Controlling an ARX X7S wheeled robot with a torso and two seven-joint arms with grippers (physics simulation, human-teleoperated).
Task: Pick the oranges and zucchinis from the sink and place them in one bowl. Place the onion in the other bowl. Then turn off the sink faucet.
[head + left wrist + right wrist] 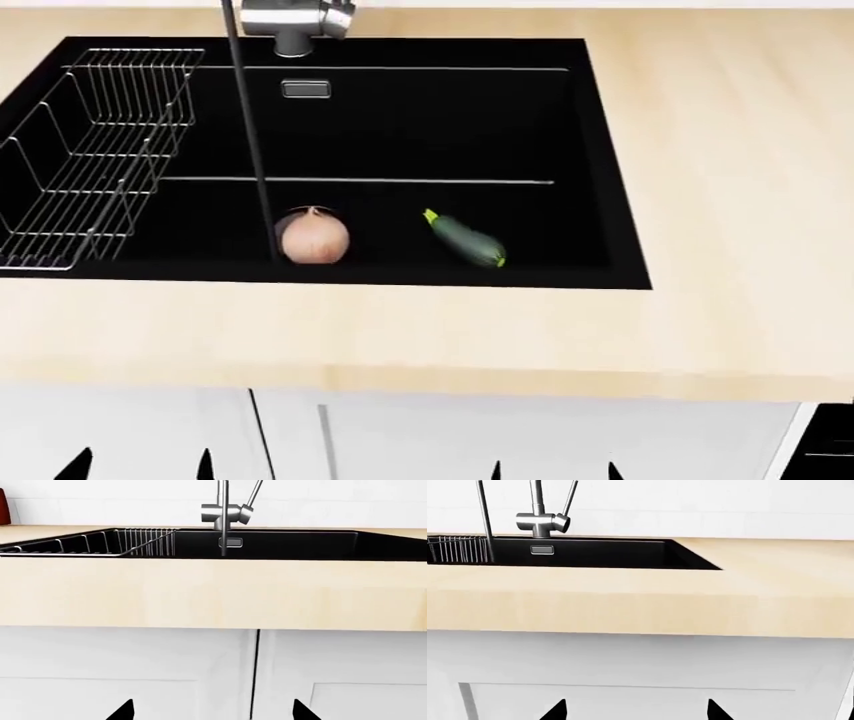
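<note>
The black sink [587, 150] is set in a pale wooden counter. On its floor near the front wall lie the pale tan onion [314, 238] and the dark green zucchini [465, 238], apart from each other. No orange and no bowl is in view. The steel faucet [294, 22] stands at the back; its dark spout pipe [248, 130] reaches down over the basin beside the onion. It also shows in the left wrist view [225, 513] and in the right wrist view [542, 522]. My left gripper [140, 468] and right gripper [554, 470] are open and empty, low in front of the white cabinet doors.
A wire dish rack [94, 150] hangs in the sink's left part. The counter [721, 200] stretches bare to the right. White cabinet doors [133, 670] stand below the counter's front edge. A dark red object [3, 507] shows at the far left on the counter.
</note>
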